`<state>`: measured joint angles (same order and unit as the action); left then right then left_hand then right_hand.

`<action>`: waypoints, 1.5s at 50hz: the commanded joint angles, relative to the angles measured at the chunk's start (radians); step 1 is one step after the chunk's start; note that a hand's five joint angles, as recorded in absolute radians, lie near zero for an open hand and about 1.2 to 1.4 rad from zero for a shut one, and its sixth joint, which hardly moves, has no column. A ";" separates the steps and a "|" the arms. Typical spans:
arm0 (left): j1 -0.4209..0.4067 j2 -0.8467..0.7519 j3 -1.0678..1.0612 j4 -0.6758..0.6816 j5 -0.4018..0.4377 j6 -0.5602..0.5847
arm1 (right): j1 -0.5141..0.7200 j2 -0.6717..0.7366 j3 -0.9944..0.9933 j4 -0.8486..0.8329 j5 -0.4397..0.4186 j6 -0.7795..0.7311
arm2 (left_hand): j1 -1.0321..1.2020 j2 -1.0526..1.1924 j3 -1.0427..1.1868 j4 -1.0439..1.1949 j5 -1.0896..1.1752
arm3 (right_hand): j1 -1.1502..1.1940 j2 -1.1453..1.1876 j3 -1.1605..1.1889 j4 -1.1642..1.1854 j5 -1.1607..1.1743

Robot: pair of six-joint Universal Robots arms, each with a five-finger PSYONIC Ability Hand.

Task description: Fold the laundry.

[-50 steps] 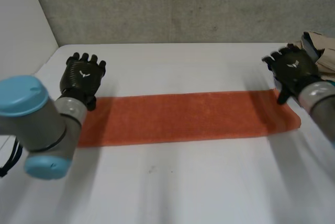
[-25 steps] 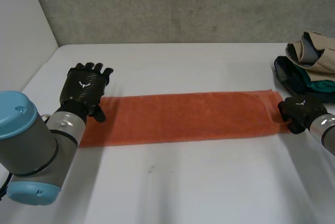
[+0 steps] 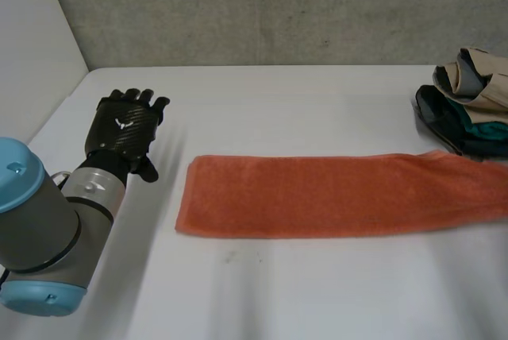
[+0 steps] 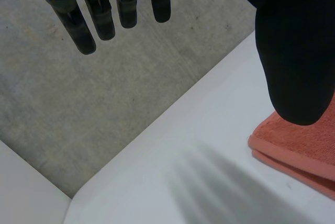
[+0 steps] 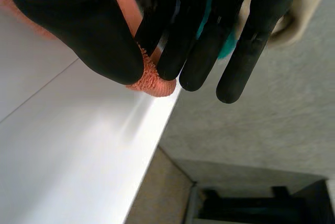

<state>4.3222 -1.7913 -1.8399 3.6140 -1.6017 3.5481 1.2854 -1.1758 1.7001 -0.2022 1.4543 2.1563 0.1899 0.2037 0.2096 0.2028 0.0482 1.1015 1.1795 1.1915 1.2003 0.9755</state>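
I am pinching one end of orange towel w/ right hand, thumb against fingers; left hand is hanging open, empty, next needing the free end

a white table takes up the lower part of the head view, with a few faint dark specks at lower centre. a rough grey concrete wall runs across the top of the frame behind the table's far edge. a plain white panel stands in the upper left and meets the wall at a corner. in the right wrist view, past the table's edge, a beige floor shows, and next to it something dark, perhaps a frame or stand.
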 commanded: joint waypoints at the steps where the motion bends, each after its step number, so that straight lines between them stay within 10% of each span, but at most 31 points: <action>1: 0.002 0.023 -0.002 0.000 -0.001 0.000 | 0.241 -0.071 -0.036 -0.078 -0.006 0.117 | -0.015 -0.029 -0.035 -0.028 -0.048 | 0.295 0.217 0.205 0.196 0.246; 10: 0.019 0.062 -0.012 0.000 -0.006 -0.005 | 0.744 -0.048 -0.138 -0.197 -0.022 0.154 | -0.015 -0.029 -0.035 -0.028 -0.048 | 0.295 0.217 0.205 0.196 0.246; 19: 0.039 0.115 -0.054 -0.001 -0.003 -0.012 | 1.143 0.299 -0.339 -0.292 -0.132 0.129 | -0.015 -0.029 -0.035 -0.028 -0.048 | 0.295 0.217 0.205 0.196 0.246; 26: 0.037 0.121 -0.067 -0.001 -0.001 -0.012 | 1.175 0.386 -0.356 -0.293 -0.160 0.137 | -0.015 -0.029 -0.035 -0.028 -0.048 | 0.295 0.217 0.205 0.196 0.246; 30: 0.031 0.116 -0.061 0.000 0.002 -0.011 | 1.161 0.351 -0.311 -0.284 -0.140 0.155 | -0.015 -0.029 -0.035 -0.028 -0.048 | -0.927 -1.005 -1.017 -1.026 -0.976; 47: -0.114 -0.025 0.082 0.002 -0.001 0.000 | 0.795 0.077 -0.051 0.055 -0.028 0.467 | -0.015 -0.029 -0.035 -0.028 -0.048 | -0.927 -1.005 -1.017 -1.026 -0.976; 55: -0.136 -0.040 0.073 0.002 0.000 0.002 | 0.713 0.131 -0.037 0.040 0.081 0.360 | -0.015 -0.029 -0.035 -0.028 -0.048 | 0.294 0.216 0.204 0.195 0.245; 58: -0.151 -0.040 0.073 0.002 0.002 0.000 | 0.710 0.125 -0.045 -0.019 0.110 0.310 | -0.015 -0.029 -0.035 -0.028 -0.048 | 0.295 0.217 0.205 0.196 0.246; 75: -0.096 0.030 0.030 -0.012 -0.041 -0.003 | 1.169 0.277 -0.356 -0.175 0.019 0.010 | -0.015 -0.029 -0.035 -0.028 -0.048 | 0.295 0.217 0.205 0.196 0.246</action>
<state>4.1836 -1.8068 -1.7696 3.6017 -1.6166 3.5448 2.3105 -1.0199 1.4440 -0.3516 1.5601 2.2894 0.1899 0.2036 0.2096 0.2028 0.0482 1.0858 1.1570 1.1918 1.2004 0.9982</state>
